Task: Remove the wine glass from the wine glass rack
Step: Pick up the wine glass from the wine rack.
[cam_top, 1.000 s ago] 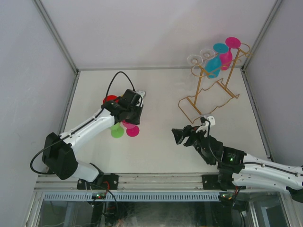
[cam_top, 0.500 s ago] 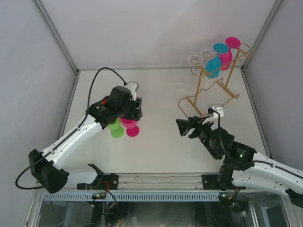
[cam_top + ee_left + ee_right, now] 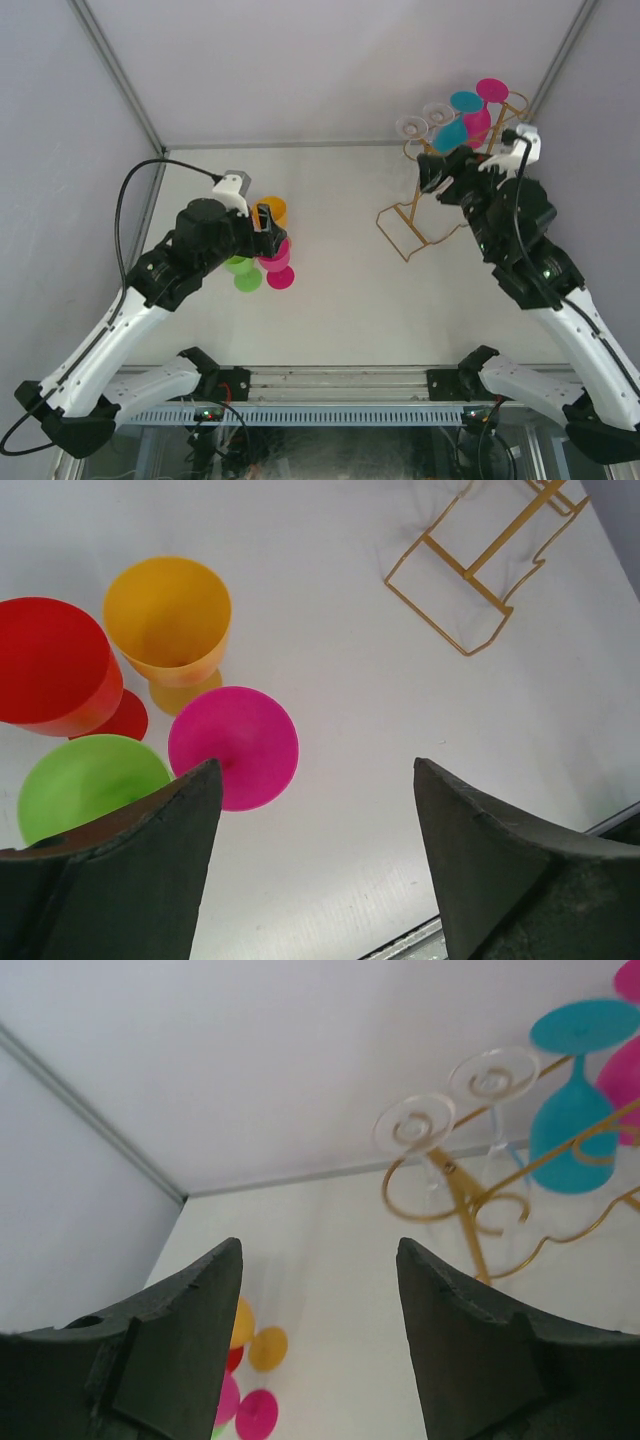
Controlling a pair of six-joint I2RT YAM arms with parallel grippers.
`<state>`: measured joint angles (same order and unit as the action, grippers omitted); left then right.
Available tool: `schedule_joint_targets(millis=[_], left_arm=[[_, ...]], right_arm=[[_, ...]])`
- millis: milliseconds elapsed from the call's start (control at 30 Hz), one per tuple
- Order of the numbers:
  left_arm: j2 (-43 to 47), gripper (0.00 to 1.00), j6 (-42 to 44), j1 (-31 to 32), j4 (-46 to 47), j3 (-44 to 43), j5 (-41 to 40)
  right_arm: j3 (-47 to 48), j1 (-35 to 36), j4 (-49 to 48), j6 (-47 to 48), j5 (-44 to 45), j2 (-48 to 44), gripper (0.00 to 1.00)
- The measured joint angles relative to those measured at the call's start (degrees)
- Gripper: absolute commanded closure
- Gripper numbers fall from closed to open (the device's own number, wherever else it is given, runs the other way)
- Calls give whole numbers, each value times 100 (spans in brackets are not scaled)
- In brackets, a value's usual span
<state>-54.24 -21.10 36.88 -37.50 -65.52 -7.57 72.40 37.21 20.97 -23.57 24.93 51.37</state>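
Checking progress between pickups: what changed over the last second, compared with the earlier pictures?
The left end effector opened and rose off the pink glass, leaving it on the table. The right end effector swung from mid-table up to the rack, open. The rack and its hanging glasses stayed put.

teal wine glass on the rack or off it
On: the opaque teal wine glass hangs foot-up from the thin gold wire rack.
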Motion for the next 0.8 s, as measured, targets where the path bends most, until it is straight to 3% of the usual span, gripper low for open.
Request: schedule_joint_targets(millis=[167,333,600,800], left_arm=[[356,8,-109,-7,-24,131,-11],[791,0,-227,-28,-116,299,-92],[1314,0,-254,-118,-345,313,-420],[1816,0,-319,-372,-382,636,-577]], right_arm=[[765,-1252,164,-227,-1106,772,37],[807,-2004,208,-490,-1878,1270,36],[841,-2448,22,-625,-2295,1521,38],[1611,-2710,127,-649,-2592,2275,44]])
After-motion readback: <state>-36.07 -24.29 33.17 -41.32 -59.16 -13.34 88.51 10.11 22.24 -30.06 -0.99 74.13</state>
